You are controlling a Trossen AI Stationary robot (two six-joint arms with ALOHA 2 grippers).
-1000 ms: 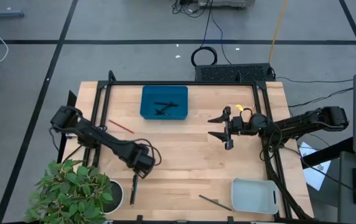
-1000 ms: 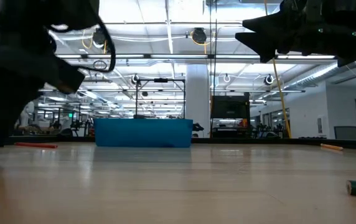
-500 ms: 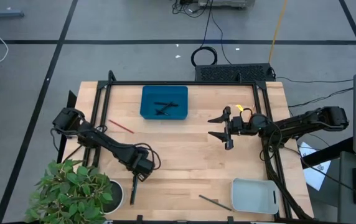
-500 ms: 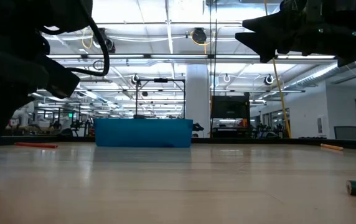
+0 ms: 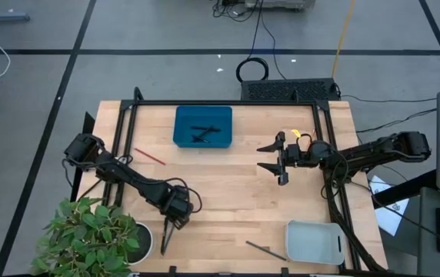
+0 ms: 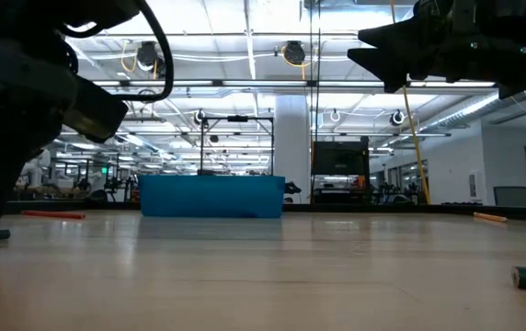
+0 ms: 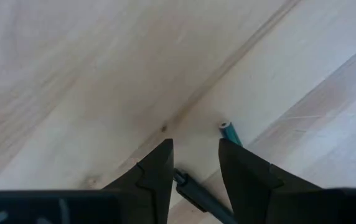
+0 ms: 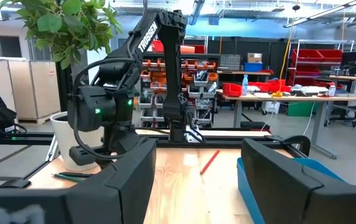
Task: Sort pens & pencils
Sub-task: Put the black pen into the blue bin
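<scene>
Left gripper (image 5: 172, 224) is down at the table's near-left area, just beside the potted plant (image 5: 97, 235), fingers spread and straddling a dark pen (image 7: 198, 195) lying on the wood; nothing clamped. In the left wrist view the pen runs between the two fingers (image 7: 156, 174), and the end (image 7: 229, 131) of a separate teal pencil shows just past them. The high view shows the same pen (image 5: 164, 240) as a dark stick extending from the gripper toward the near edge, next to the plant's white pot. Right gripper (image 5: 280, 160) hangs above the table, right of centre, fingers wide apart, empty. The blue tray (image 5: 203, 126) sits at the far side of the table with a few black pens (image 5: 202, 132) in it. A red pencil (image 5: 150, 156) lies on the wood left of the blue tray, well apart from it. The pale grey tray (image 5: 315, 241) is at the near-right corner, with a dark grey pencil (image 5: 265, 250) lying on the table just left of it. An orange pencil (image 6: 489, 218) shows at the far right in the low view.
</scene>
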